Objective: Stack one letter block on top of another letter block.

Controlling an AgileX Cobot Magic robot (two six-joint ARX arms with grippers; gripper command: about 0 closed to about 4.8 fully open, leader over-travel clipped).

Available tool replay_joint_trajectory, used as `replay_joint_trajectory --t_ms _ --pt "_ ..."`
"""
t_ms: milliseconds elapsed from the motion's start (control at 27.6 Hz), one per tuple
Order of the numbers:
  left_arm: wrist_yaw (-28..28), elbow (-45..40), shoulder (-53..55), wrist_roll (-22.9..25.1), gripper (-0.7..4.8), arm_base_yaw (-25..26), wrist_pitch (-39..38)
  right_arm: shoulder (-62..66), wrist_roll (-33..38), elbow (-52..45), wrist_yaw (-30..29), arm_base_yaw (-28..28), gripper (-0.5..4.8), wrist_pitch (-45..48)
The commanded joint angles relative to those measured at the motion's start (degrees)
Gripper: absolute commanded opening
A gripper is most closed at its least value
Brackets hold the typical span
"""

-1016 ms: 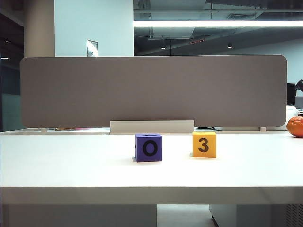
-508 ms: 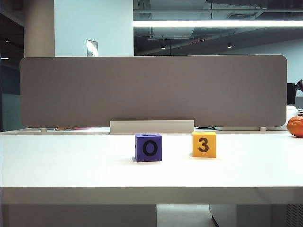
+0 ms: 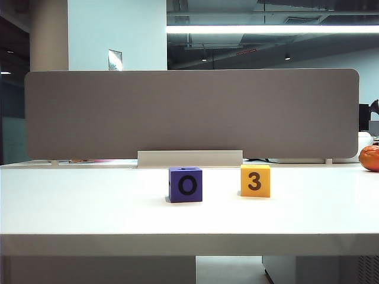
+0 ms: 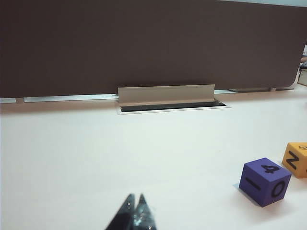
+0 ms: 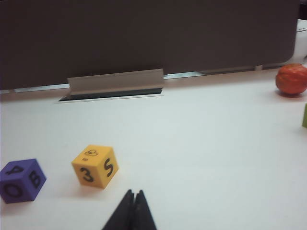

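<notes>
On the white table the purple block marked "O" sits near the middle of the exterior view, and the yellow block marked "3" stands at about its 3 o'clock, slightly farther back, with a clear strip of tabletop between them; they do not touch and neither is stacked. Behind both, at 12 o'clock, runs a long grey divider panel with a pale metal cable flap at its foot. An orange round object lies at the far right edge of the table, well apart from the blocks, and the right wrist view also catches a sliver of something green at the frame edge, too cut off to identify. Neither arm shows in the exterior view. The left gripper hovers well above bare table with its dark tips pressed together and nothing between them; the purple block lies off to one side of it, the yellow block just beyond. The right gripper likewise has its tips closed together and empty, with the yellow block close ahead of it and the purple block farther off. Nothing stands between either gripper and the blocks.
</notes>
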Motion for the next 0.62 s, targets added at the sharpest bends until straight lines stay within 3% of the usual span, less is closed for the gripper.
replay_joint_trajectory --t_ms 36,181,617 --pt "1.6 1.5 0.3 -1.4 -0.06 -0.1 -0.6 0.1 0.1 1.8 -2.3 0.0 -0.05 -2.2" --pt "1.7 5.8 2.8 -1.3 -0.06 -0.1 -1.1 0.1 0.0 2.4 -3.9 0.0 -0.06 -4.1" --pt "8.0 22.7 29.8 -1.1 -0.06 -0.3 -0.4 0.0 0.1 3.9 -11.4 0.0 -0.06 -5.4"
